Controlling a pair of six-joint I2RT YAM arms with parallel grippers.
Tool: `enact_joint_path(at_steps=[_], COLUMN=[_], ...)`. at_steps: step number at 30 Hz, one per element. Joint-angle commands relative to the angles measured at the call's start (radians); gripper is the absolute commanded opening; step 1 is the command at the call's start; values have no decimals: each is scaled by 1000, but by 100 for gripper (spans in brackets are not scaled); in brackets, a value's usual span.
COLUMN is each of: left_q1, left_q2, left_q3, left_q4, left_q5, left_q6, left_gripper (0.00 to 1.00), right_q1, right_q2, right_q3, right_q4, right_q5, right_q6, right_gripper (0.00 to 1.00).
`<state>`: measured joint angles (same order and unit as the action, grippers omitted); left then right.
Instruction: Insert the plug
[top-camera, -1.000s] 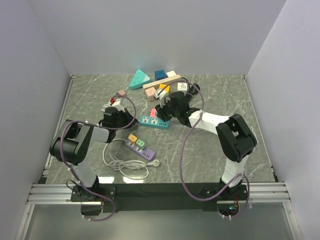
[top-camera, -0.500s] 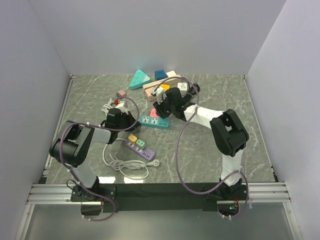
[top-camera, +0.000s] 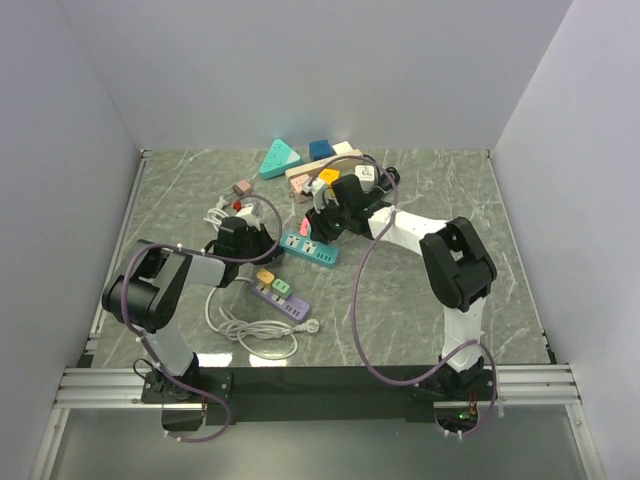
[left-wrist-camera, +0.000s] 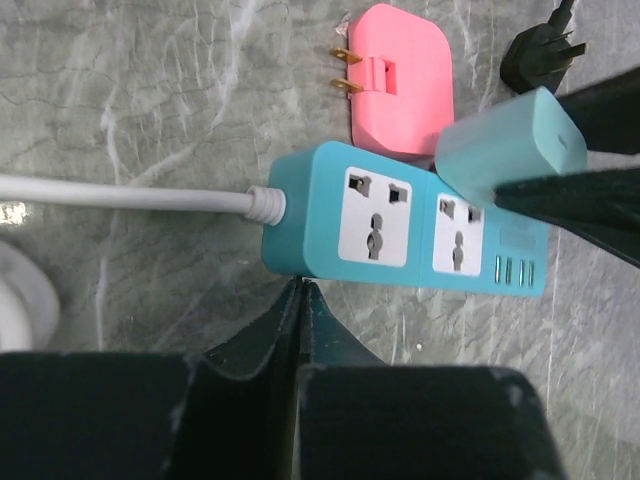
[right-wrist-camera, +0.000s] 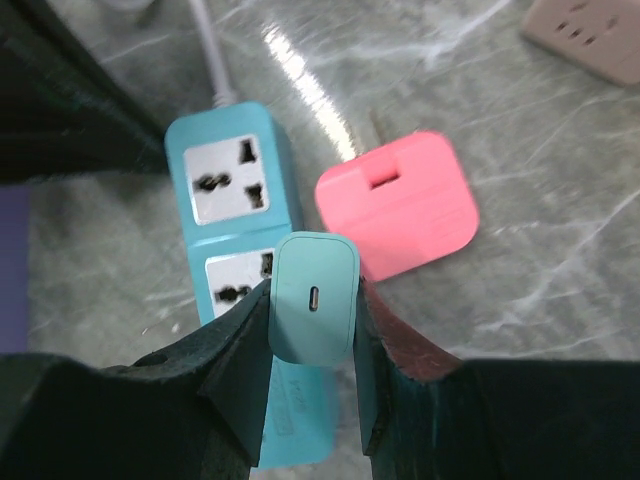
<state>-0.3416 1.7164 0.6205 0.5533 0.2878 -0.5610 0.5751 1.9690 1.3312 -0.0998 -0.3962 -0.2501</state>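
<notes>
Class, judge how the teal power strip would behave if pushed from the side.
Probably stiff: the teal power strip looks like hard moulded plastic. It may slide, lying flat on the smooth tabletop. Its white cord would likely trail floppily.

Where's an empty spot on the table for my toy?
The table is bare along its right side, past the right arm. There is room in front too, between the purple strip and that arm. The middle is crowded: teal strip, pink adapter, and the charger in the right gripper.
</notes>
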Motion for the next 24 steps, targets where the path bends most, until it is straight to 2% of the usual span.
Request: enact_joint_path(at_steps=[1,8,10,12,16,18,19,22,24], left_q1=[-17,-25,-33,-40,-51,-51,-51,-51,-51], left_q2=[-21,-32,-28,-28,-63,-90,-95,-113,-126], left_q3=[19,7,8,10,-8,-19,-19,-21,-31], left_q4=[23,46,51,46,42,18,5,-36,-41], left_q5=[-25,-13,-1,-7,-44,-74,-100,-162,-174], left_q6=[16,18,23,27,27,26,23,-2,-17], left_gripper=[8,8,8,8,8,9,10,17,24], right_q1=[0,15,23,28,40,63,101,156,164], right_q2=[-74,-145,-177,-214,-378,-416,-438,-440,-432], right_q3=[-61,-161,-190,-237,-352,-377,-379,-365,-354], right_q4=[-112,-90,-51,-9,188,204,204,193,192], right_q5=[-133,-208,-167,-61,78,111,176,290,290], right_q6=[26,61,87,136,248,281,282,272,265], right_gripper=[0,0,0,0,0,0,0,0,0])
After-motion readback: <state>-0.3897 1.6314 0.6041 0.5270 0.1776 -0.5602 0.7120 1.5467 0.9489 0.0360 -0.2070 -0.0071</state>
